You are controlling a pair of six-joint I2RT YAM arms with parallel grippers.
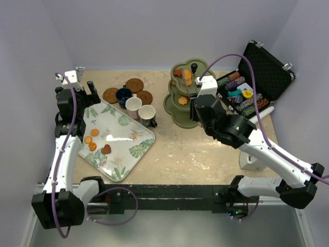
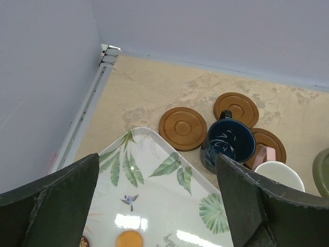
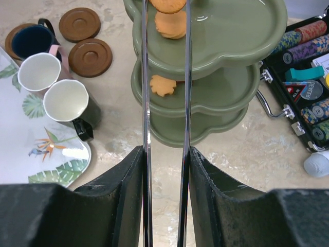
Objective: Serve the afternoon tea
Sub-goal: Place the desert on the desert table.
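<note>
Right hand [image 3: 165,154], narrowed partway, clamps metal tongs [image 3: 146,103] whose tips flank an orange biscuit [image 3: 167,4] at the top tier of the olive-green stand [image 3: 231,36], just above a second biscuit [image 3: 170,24] lying there; its arm reaches in from the stand's near right. Left hand [image 2: 157,177] hangs well left of the stand, spread wide and holding nothing, over the leaf-patterned tray [image 2: 154,206], with the cups [image 2: 229,141] and saucers [image 2: 182,127] between tray and stand.

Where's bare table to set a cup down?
Best: bare table in front of the green stand, right of the leaf tray. The tray's right half is also free. Crowded: cups and saucers clustered behind the tray; the right gripper holds tongs over the stand.
</note>
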